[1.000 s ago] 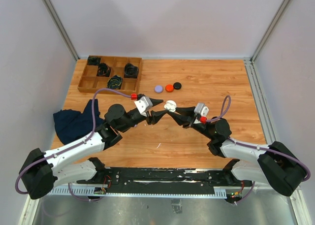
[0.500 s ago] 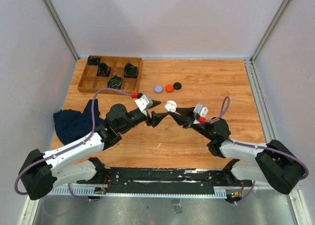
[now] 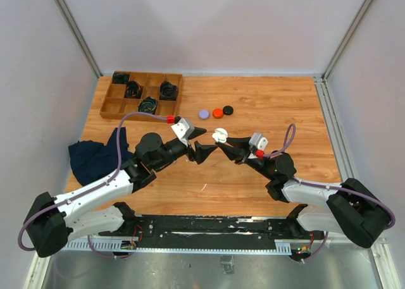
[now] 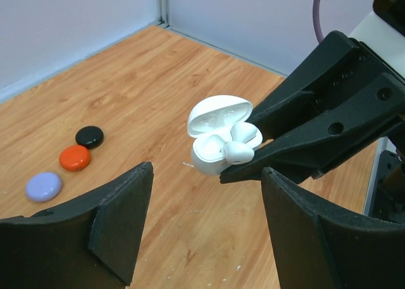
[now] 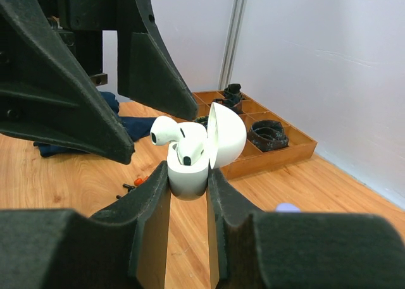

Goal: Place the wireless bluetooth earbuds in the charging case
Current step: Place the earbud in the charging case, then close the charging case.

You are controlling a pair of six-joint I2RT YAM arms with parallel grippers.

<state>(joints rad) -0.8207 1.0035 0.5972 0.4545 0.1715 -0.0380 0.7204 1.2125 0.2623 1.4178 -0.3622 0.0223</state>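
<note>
Above mid-table, the right gripper (image 5: 188, 188) pinches the open charging case (image 4: 209, 156); one white earbud (image 5: 166, 129) seems unseated, and the empty, spread left gripper (image 4: 207, 188) could knock it out.

Both arms reach inward, gripper tips almost meeting in the middle.
White-and-black left arm (image 3: 95, 191) angles up and right from its base with the elbow bent. The black two-finger left gripper (image 3: 209, 141) has its jaws spread wide with nothing between them. White-and-black right arm (image 3: 316, 191) angles up and left, stretched out flatter. The black two-finger right gripper (image 5: 188, 181) is pinched on a small white clamshell charging case (image 5: 224, 137), fingers pointing at the left gripper.
</note>
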